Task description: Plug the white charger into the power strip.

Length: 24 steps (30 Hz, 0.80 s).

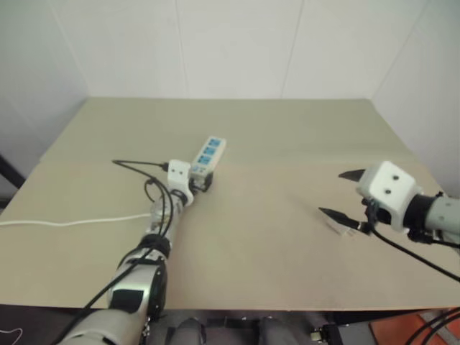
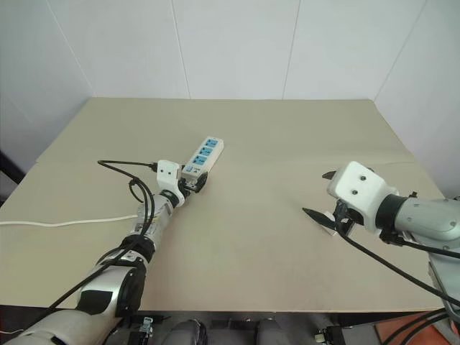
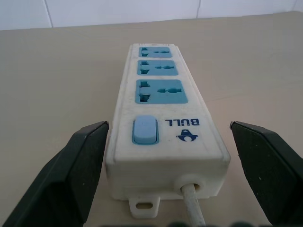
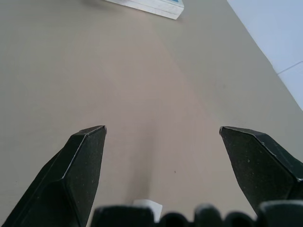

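Power strip switch end between open left gripper fingers

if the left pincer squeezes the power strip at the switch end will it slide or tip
The power strip looks like a stiff plastic bar lying flat on the table, so tipping seems unlikely. It may slide or pivot on the smooth surface if one finger touches first. Its thin cord probably adds only slight drag.
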Each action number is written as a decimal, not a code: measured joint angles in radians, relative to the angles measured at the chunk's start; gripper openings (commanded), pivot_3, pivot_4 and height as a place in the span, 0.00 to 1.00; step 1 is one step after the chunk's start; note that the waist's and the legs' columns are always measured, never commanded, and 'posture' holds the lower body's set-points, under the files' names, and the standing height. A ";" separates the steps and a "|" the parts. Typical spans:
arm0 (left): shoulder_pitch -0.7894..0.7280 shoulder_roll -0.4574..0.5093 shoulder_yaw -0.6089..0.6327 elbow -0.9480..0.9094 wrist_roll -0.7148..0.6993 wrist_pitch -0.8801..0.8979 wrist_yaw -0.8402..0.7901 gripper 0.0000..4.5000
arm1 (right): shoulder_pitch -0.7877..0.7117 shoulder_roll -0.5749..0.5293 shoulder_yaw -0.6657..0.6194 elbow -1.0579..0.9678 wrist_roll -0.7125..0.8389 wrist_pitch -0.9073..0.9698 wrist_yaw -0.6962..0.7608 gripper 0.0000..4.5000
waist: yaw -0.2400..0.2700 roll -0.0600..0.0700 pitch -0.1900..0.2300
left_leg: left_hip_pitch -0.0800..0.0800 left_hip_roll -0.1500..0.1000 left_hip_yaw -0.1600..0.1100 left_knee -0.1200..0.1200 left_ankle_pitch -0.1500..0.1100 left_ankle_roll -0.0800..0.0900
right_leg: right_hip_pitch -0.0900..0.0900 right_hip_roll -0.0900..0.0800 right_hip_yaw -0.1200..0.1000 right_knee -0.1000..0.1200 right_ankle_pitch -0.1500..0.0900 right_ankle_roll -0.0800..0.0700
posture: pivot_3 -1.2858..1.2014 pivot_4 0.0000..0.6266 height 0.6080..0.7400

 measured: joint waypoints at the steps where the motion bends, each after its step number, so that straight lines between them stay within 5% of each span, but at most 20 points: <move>1: -0.002 0.001 -0.005 0.005 0.009 -0.001 0.005 0.99 | -0.001 0.000 0.003 0.000 0.000 0.000 0.000 1.00 | 0.000 0.000 0.000 | 0.000 0.000 0.000 0.000 0.000 0.000 | 0.000 0.000 0.000 0.000 0.000 0.000 | 0.52 0.24 1.00; 20: -0.051 -0.014 -0.038 0.078 0.058 0.012 0.084 0.99 | -0.001 0.000 0.037 -0.017 -0.004 0.023 -0.041 1.00 | 0.004 0.000 -0.002 | 0.003 0.000 0.000 0.000 0.000 0.000 | 0.003 0.000 0.000 0.000 0.000 0.000 | 0.52 0.24 1.00; 24: -0.052 -0.011 -0.040 0.076 0.059 0.024 0.079 0.78 | 0.001 0.000 0.037 -0.021 -0.004 0.036 -0.047 1.00 | 0.004 0.000 -0.003 | 0.003 0.000 0.000 0.000 0.000 0.000 | 0.003 0.000 0.000 0.000 0.000 0.000 | 0.52 0.24 1.00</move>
